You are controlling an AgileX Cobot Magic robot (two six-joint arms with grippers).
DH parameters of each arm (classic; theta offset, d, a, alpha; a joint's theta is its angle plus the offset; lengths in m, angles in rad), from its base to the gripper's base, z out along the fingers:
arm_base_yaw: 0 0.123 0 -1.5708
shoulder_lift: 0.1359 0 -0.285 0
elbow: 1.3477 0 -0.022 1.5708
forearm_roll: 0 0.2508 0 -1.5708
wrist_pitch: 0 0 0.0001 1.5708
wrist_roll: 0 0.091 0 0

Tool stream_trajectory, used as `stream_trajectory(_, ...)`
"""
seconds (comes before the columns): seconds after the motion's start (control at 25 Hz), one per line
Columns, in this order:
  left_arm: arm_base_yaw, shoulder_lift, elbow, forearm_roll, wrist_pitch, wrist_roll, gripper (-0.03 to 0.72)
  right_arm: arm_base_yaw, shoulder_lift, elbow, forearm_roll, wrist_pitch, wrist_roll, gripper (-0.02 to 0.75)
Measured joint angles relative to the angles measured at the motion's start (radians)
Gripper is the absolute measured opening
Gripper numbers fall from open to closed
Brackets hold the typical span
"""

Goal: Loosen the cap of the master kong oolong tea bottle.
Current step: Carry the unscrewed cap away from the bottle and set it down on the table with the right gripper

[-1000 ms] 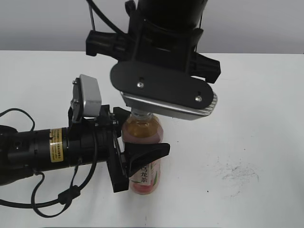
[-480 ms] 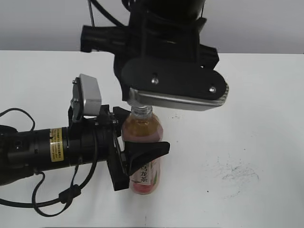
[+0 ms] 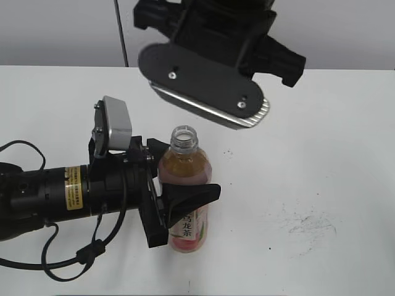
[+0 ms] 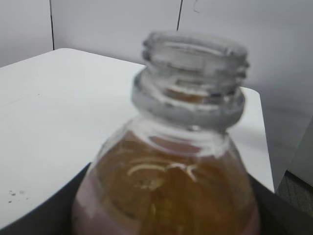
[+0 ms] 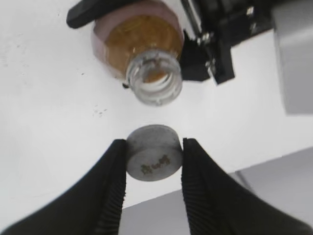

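The master kong oolong tea bottle [image 3: 184, 171] stands upright on the white table, amber tea inside and a pink label low down. Its mouth [image 3: 183, 135] is open and bare. My left gripper [image 3: 187, 196] reaches in from the left and is shut on the bottle's body, one finger [image 3: 200, 194] across its front. In the left wrist view the bottle [image 4: 166, 181] fills the frame. My right gripper [image 5: 154, 165] hangs above the bottle [image 5: 139, 41] and is shut on the grey cap [image 5: 153, 152], which is clear of the neck. In the exterior view the cap is hidden behind the right wrist [image 3: 207, 80].
The white table [image 3: 321, 154] stretches to the right of the bottle, with faint dark scuff marks [image 3: 308, 223] on it. The left arm's body and cables [image 3: 43, 203] lie along the table's left side. A grey wall stands behind the table.
My right gripper has risen off the bottle's neck, taking the cap with it, and swung up and back. The bottle's mouth now shows open. The left gripper and bottle have not moved.
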Motion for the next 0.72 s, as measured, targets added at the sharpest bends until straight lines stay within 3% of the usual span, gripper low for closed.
stream_trajectory(0.16, 0.000, 0.000, 0.000, 0.000, 0.000, 0.000, 0.445, -0.061, -0.003, 0.058, -0.038, -0.005, 0.250, 0.263)
stream_trajectory(0.52, 0.000, 0.000, 0.000, 0.000, 0.000, -0.001, 0.445, -0.193, 0.059, 0.361, 0.052, -0.016, 0.338, 0.263)
stream_trajectory(0.72, 0.000, 0.000, 0.000, 0.000, 0.000, -0.001, 0.445, -0.222, 0.149, 0.399, 0.065, -0.024, 0.492, 0.263)
